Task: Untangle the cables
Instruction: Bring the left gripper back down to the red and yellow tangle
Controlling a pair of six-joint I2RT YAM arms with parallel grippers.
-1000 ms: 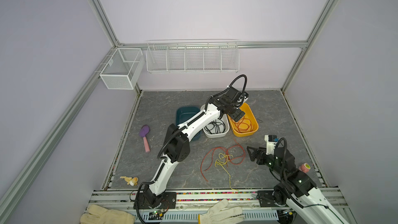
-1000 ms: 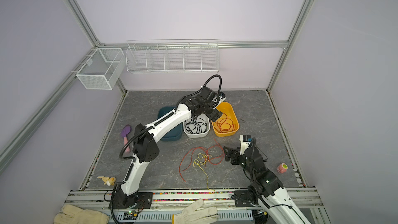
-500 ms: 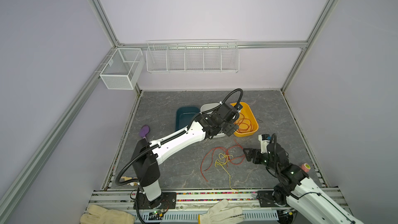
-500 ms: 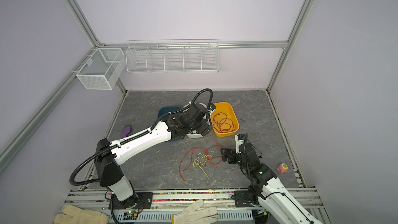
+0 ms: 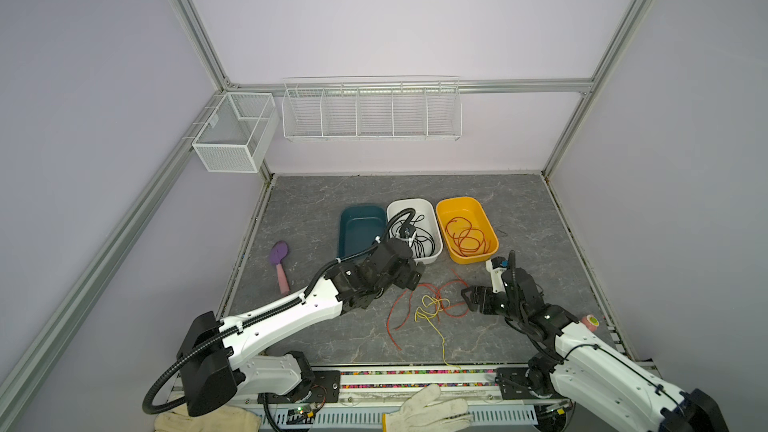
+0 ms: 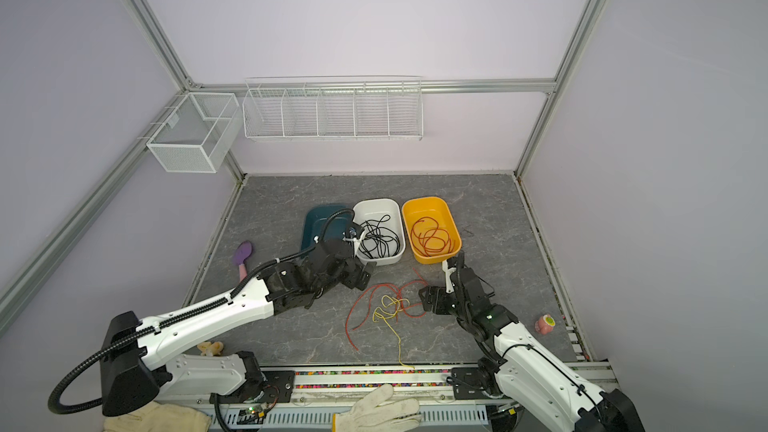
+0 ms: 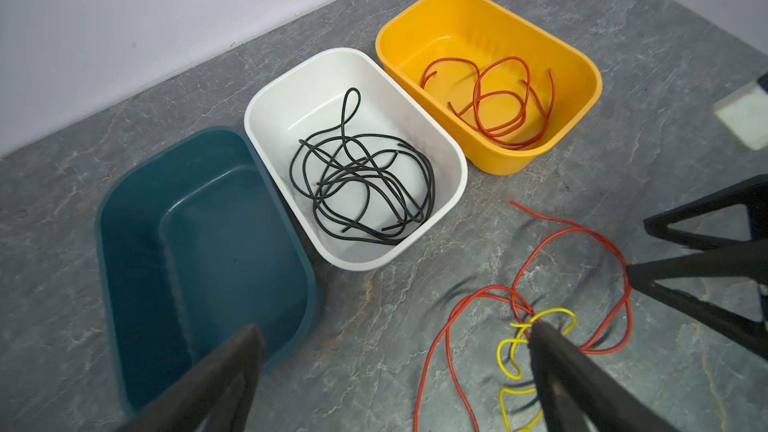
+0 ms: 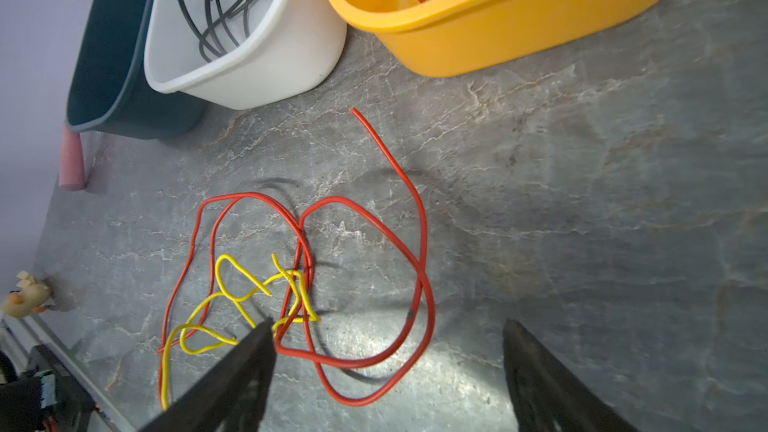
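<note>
Lavender walls (image 5: pixel 395 14) and an aluminium frame (image 5: pixel 519 86) enclose a grey marbled tabletop (image 5: pixel 316 201) in both top views, with a white wire rack (image 5: pixel 371 114) and a mesh basket (image 5: pixel 228 139) hung on the rails above it. Three tubs stand side by side toward the back: a teal tub (image 5: pixel 362 208), a white tub (image 5: pixel 409 202) holding black cables (image 6: pixel 380 238), and a yellow tub (image 5: pixel 459 200) holding a red cable (image 6: pixel 432 238). In front of them a loose knot of red and yellow cables (image 5: pixel 434 305) lies on the stone-patterned surface, between the left gripper (image 5: pixel 413 278) and the right gripper (image 5: pixel 467 300). A purple spatula (image 5: pixel 278 253) lies well to the left, and work gloves (image 5: pixel 424 409) rest at the front edge. The left wrist view shows that arm's fingers (image 7: pixel 232 367) spread wide and gripping nothing, over the table beside the teal tub, one tip in front of the yellow strand. The right wrist view shows its fingers (image 8: pixel 241 371) likewise parted and unladen, a red loop lying flat on the table beneath the gap.
</note>
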